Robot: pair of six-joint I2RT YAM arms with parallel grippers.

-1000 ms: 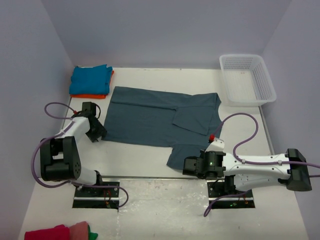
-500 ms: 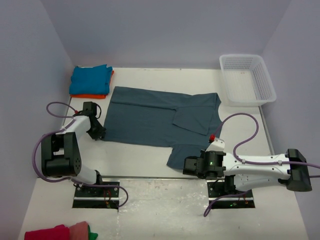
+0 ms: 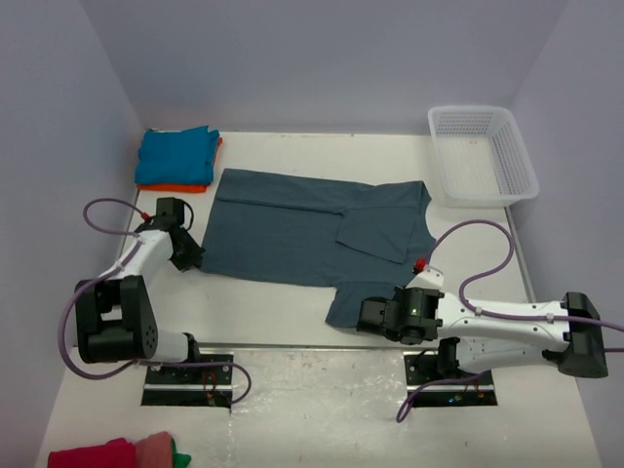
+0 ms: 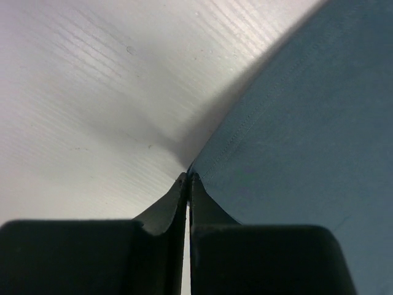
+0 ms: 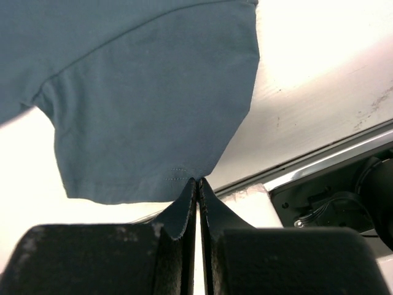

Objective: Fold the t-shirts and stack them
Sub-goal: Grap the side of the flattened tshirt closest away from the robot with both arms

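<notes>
The slate-blue t-shirt [image 3: 312, 229] lies spread flat in the middle of the table. My left gripper [image 3: 193, 259] is shut on its near left corner; in the left wrist view the closed fingertips [image 4: 188, 177] meet at the cloth's corner [image 4: 307, 141]. My right gripper [image 3: 359, 317] is shut on the hem of the near sleeve [image 3: 346, 302]; in the right wrist view the tips [image 5: 198, 180] pinch the sleeve hem [image 5: 147, 104]. The turquoise t-shirt [image 3: 175, 154] lies folded on the orange one [image 3: 183, 186] at the back left.
A white mesh basket [image 3: 483, 156] stands at the back right. Red and pink cloth [image 3: 107, 454] lies off the table at the bottom left. The table's metal front edge [image 5: 331, 163] runs just in front of the right gripper.
The right arm has shifted slightly away from the front edge with the sleeve. The left arm's elbow has swung; its gripper stays at the shirt's corner.
</notes>
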